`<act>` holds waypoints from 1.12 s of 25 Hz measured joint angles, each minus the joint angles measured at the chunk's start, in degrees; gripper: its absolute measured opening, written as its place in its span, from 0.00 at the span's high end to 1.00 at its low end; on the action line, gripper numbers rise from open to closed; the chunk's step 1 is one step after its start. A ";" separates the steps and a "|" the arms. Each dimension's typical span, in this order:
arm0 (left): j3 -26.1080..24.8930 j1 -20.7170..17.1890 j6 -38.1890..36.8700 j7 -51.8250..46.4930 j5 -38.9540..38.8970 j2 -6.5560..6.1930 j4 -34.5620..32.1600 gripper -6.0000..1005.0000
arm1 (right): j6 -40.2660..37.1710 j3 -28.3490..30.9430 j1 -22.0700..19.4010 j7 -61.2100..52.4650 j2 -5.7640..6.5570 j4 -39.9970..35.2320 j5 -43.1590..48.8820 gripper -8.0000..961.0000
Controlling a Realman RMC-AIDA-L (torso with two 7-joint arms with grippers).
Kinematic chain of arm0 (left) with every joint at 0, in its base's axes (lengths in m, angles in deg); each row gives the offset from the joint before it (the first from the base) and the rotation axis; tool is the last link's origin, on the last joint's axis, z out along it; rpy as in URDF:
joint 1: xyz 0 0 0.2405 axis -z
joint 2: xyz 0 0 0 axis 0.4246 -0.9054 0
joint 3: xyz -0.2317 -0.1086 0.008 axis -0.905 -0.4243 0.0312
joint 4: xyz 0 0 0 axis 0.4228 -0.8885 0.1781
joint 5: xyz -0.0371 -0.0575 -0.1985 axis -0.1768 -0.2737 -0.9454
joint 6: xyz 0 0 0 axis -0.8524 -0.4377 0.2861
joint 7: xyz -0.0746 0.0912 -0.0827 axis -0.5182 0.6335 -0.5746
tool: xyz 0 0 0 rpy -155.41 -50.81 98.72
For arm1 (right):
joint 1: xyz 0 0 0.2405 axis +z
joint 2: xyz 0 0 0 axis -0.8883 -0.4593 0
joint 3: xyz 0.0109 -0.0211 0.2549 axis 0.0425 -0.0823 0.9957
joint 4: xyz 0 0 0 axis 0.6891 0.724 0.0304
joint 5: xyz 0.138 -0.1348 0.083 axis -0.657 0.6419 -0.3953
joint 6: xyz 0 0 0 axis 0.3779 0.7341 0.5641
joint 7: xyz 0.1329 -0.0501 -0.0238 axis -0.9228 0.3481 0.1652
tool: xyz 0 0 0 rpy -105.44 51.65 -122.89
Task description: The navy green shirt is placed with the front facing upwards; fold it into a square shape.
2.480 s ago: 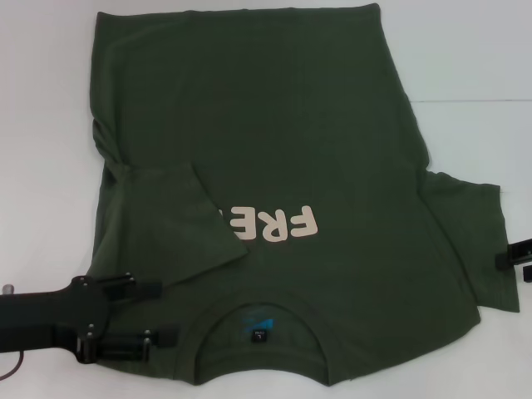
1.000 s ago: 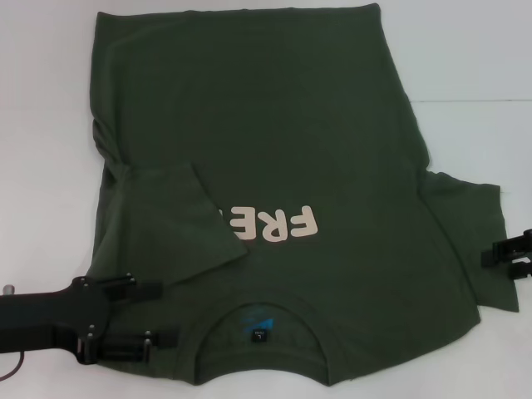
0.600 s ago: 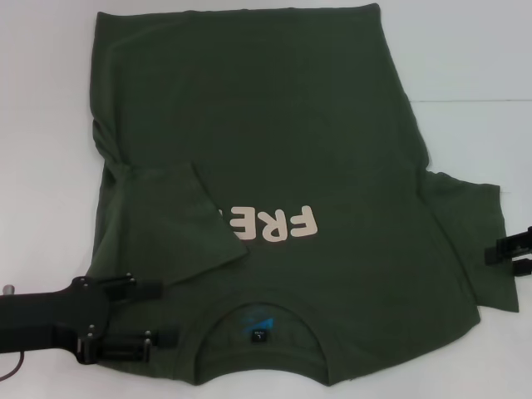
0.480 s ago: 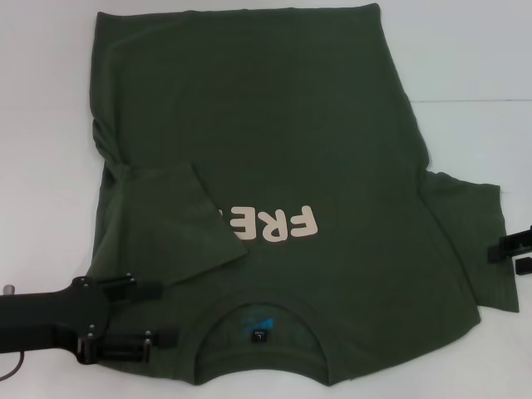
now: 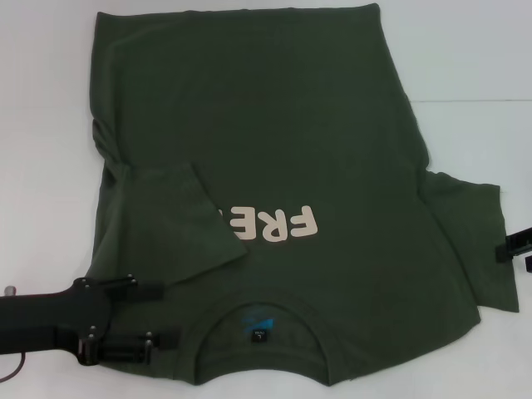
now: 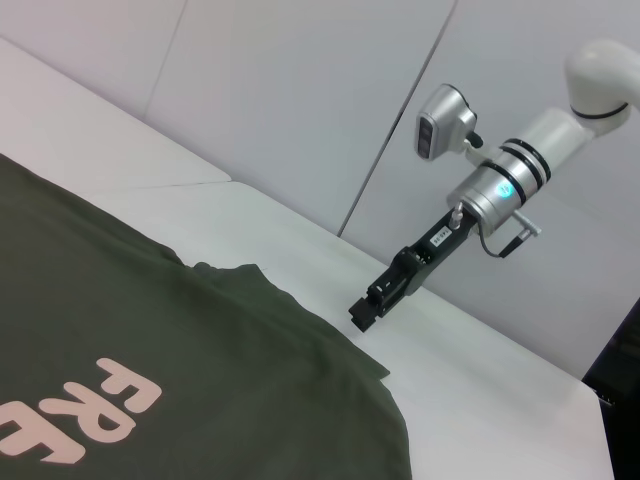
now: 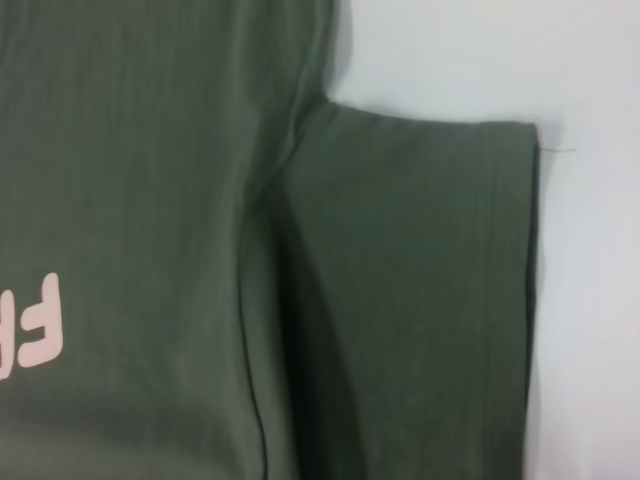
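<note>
The navy green shirt (image 5: 283,141) lies front up on the white table (image 5: 41,125), collar (image 5: 259,309) toward me and hem at the far side. Its left sleeve (image 5: 174,224) is folded inward and covers the end of the pink lettering (image 5: 278,223). My left gripper (image 5: 162,314) hovers open above the near left shoulder, with no fabric between its fingers. The right sleeve (image 5: 470,241) lies spread flat, as the right wrist view (image 7: 420,280) also shows. My right gripper (image 5: 522,253) hovers open just off that sleeve's outer edge. The left wrist view shows it (image 6: 362,312) above the table beside the shirt (image 6: 150,340).
White table surface surrounds the shirt on the left, right and far sides. A seam in the table (image 5: 474,101) runs off to the right. A pale wall (image 6: 300,90) stands behind the table in the left wrist view.
My right gripper reached in over the sleeve's outer edge about a second ago and has since drawn back to the right. The left gripper and the shirt have not moved.
</note>
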 joint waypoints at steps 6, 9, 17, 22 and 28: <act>0.02 0.00 0.03 0.00 0.00 -0.05 0.11 0.09 | -0.26 -3.03 1.46 -2.00 0.85 -0.12 0.91 0.33; 0.02 0.09 0.04 0.00 0.00 -0.07 0.17 0.09 | -0.07 -3.18 2.41 -2.66 0.74 -0.42 3.77 0.33; 0.02 0.15 0.12 0.00 0.00 -0.09 0.25 0.09 | 1.71 -2.83 3.49 -3.99 -0.42 -2.46 7.06 0.33; 0.02 0.18 0.19 0.00 0.00 -0.09 0.25 0.09 | 3.40 -2.81 3.73 -4.76 -0.63 -2.49 6.98 0.33; 0.01 0.18 0.28 0.00 0.00 -0.09 0.25 0.09 | 4.79 -2.84 4.09 -5.14 -1.77 -2.49 7.07 0.33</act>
